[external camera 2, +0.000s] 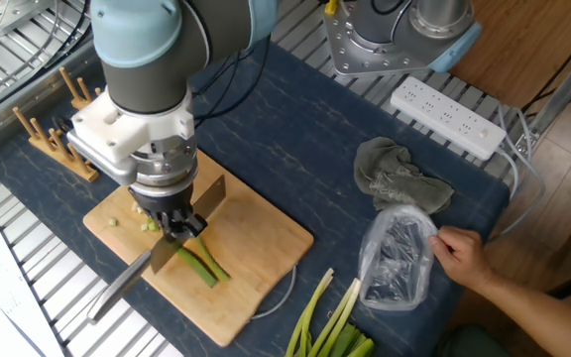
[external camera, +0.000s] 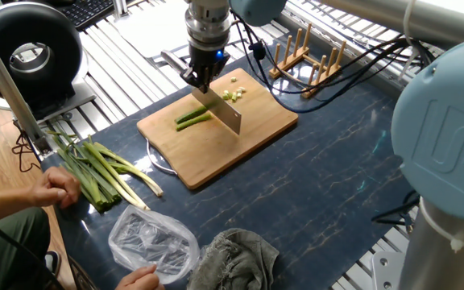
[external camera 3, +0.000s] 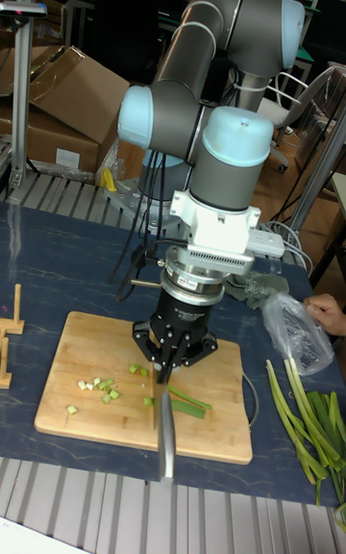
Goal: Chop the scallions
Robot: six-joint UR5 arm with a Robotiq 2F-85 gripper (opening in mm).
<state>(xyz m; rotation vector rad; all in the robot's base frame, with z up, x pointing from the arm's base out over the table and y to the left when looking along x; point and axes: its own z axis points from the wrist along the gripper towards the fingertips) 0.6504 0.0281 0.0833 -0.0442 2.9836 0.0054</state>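
Note:
Two short pieces of scallion (external camera: 192,119) (external camera 2: 201,264) (external camera 3: 190,403) lie on the bamboo cutting board (external camera: 216,153) (external camera 2: 261,258) (external camera 3: 96,342). Small chopped bits (external camera: 232,93) (external camera 2: 148,222) (external camera 3: 96,386) sit beside them. My gripper (external camera: 202,77) (external camera 2: 178,222) (external camera 3: 168,362) is shut on a knife (external camera: 225,118) (external camera 2: 127,283) (external camera 3: 165,434), whose blade stands edge-down on the board right at the pieces' cut ends. A bundle of whole scallions (external camera: 103,171) (external camera 2: 330,319) (external camera 3: 308,424) lies on the table off the board.
A person's hand (external camera: 59,187) rests by the bundle, and another hand (external camera 2: 459,253) holds a plastic bag (external camera: 151,242) (external camera 2: 397,260). A grey cloth (external camera: 236,258) (external camera 2: 397,178) lies nearby. A wooden rack (external camera: 308,60) (external camera 2: 57,139) stands past the board; a power strip (external camera 2: 447,117) is at the table edge.

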